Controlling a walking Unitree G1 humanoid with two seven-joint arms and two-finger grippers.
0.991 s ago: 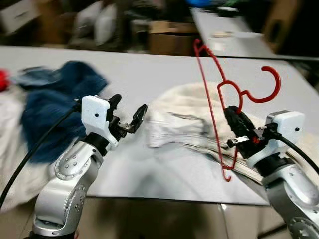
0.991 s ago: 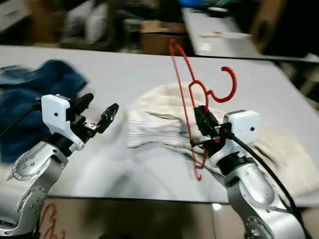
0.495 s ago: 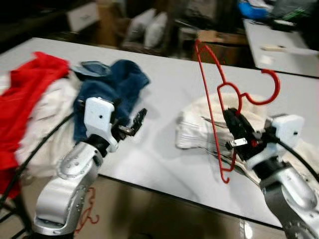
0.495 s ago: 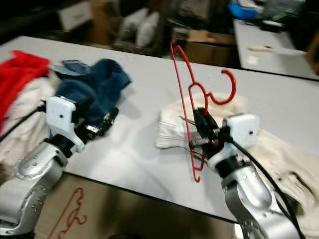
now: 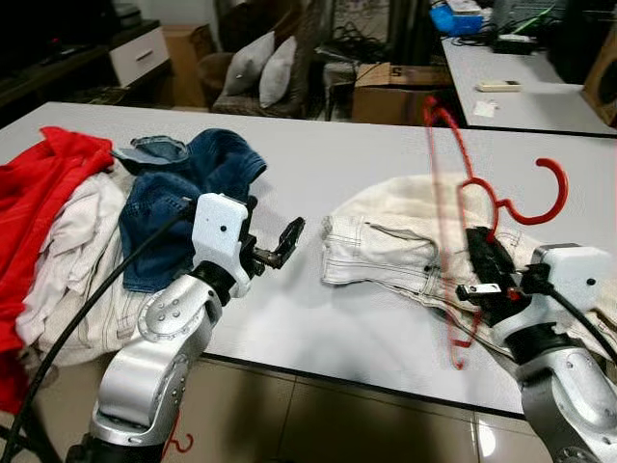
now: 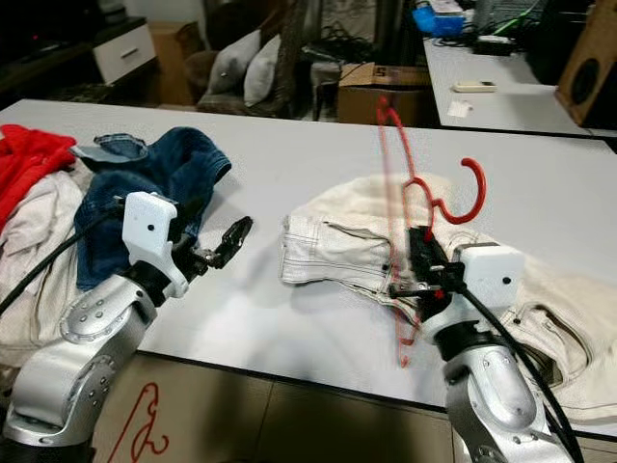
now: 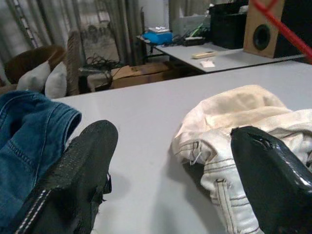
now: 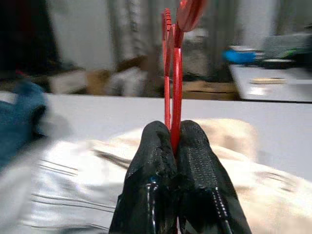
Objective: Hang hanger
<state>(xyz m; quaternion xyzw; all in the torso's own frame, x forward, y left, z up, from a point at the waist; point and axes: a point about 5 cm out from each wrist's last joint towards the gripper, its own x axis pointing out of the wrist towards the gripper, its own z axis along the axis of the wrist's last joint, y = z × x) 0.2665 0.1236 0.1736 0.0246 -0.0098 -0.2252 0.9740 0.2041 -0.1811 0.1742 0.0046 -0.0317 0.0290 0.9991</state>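
Hanger (image 5: 463,222) | we are pinching it upright in right gripper (image 5: 487,275), long axis vertical, above cream trousers (image 5: 386,241) | left gripper (image 5: 280,246) hovering spread, farther off

Bare table (image 5: 299,183) lies between and ahead of the left gripper's (image 5: 273,253) parted jaws. Jeans (image 5: 188,183) crowd one jaw, cream trousers (image 5: 395,246) the other.

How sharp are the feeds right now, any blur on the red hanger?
Left eye view: the table and clothes are sharp, but the red wire hanger smears along its long side. Right eye view: same ghosting. Right wrist view: the right gripper is crisp, background soft. Left wrist view: the cream trousers are sharp.
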